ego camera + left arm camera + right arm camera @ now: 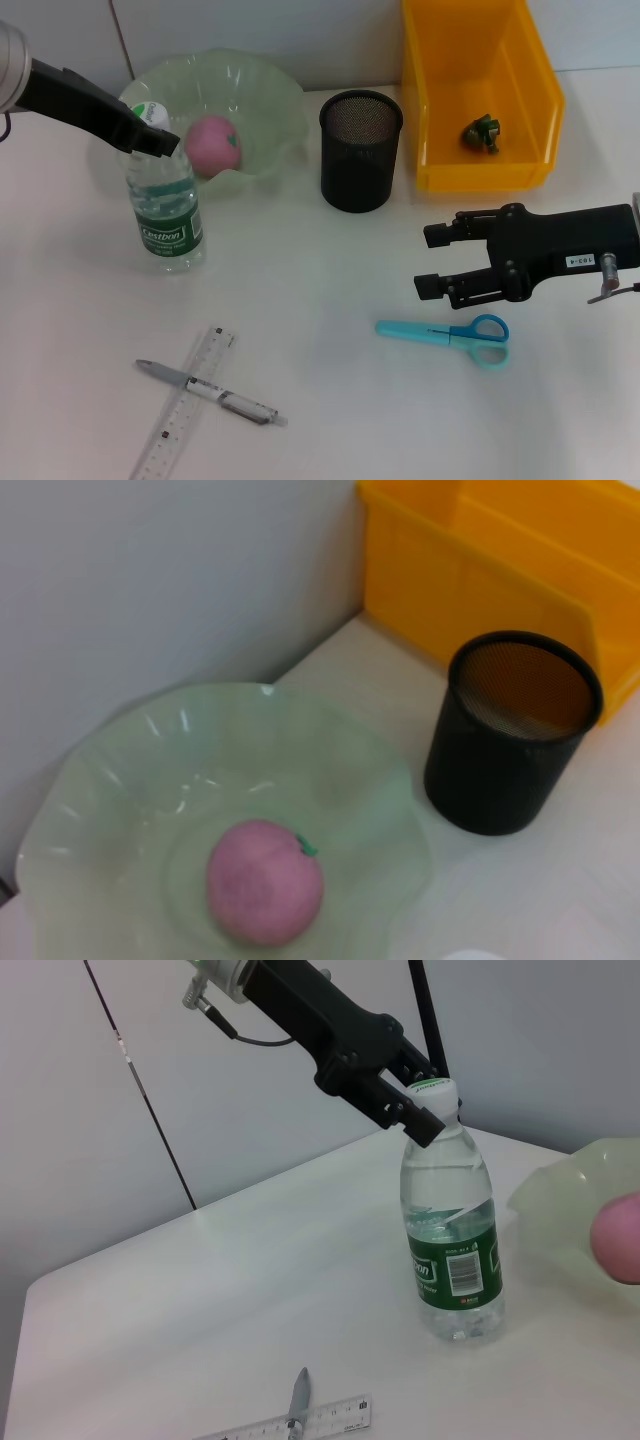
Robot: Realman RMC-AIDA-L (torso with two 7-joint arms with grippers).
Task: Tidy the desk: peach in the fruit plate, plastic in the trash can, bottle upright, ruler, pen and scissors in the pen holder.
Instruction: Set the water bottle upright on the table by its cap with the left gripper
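Reaching in from the left, the left gripper (152,132) sits at the white cap of the bottle (167,215), its fingers set either side of the cap; whether they actually press it I cannot tell. The bottle stands upright on the desk (320,400), just in front of the fruit plate (270,95), where the peach (212,146) lies. Nearer the front edge, the pen (210,392) lies across the ruler (187,405). The pen holder (361,150) stands right of the plate, beside the trash can (480,95), which contains a small green crumpled scrap (482,133). The scissors (445,333) lie flat on the desk. Just above them hovers the right gripper (428,260), jaws parted and holding nothing.
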